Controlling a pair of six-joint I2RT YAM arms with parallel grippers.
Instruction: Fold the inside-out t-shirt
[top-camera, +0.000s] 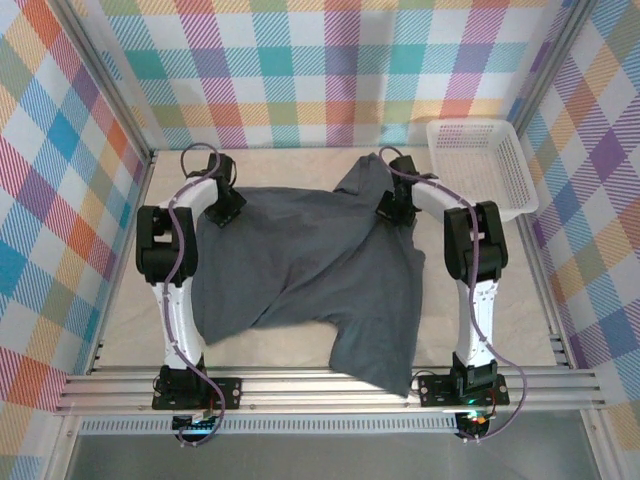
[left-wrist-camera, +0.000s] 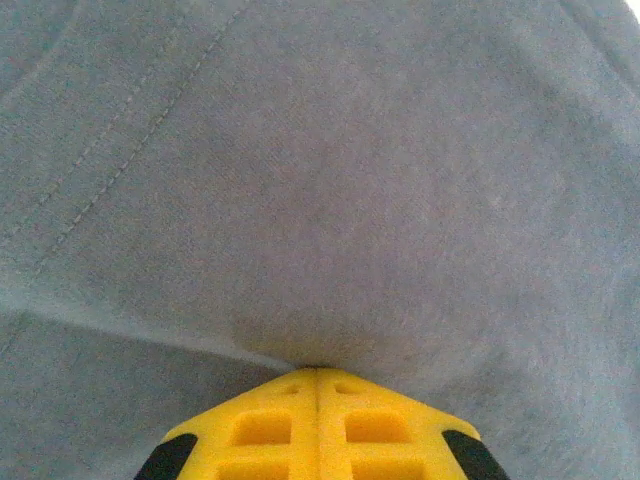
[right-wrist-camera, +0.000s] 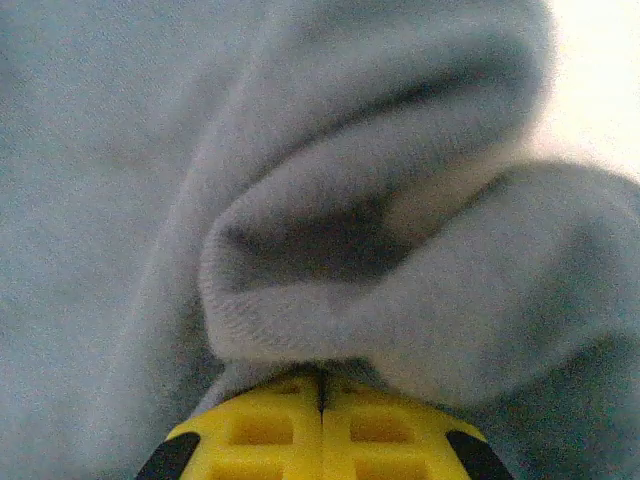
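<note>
The inside-out t-shirt (top-camera: 300, 270) lies spread and rumpled across the table, dark slate-grey, with one corner draped over the front rail. My left gripper (top-camera: 226, 213) is at its far left edge. In the left wrist view its yellow fingertips (left-wrist-camera: 318, 370) are pressed together, and a crease of the shirt's fabric (left-wrist-camera: 350, 180) is pinched at their tips. My right gripper (top-camera: 392, 210) is at the far right part of the shirt. Its tips (right-wrist-camera: 322, 378) are shut on a bunched, hemmed fold of the cloth (right-wrist-camera: 300, 320).
A white mesh basket (top-camera: 480, 165) stands at the back right corner, just right of my right arm. Bare cream tabletop (top-camera: 130, 310) shows left of the shirt, and another strip lies right of it. The aluminium front rail (top-camera: 300, 385) runs along the near edge.
</note>
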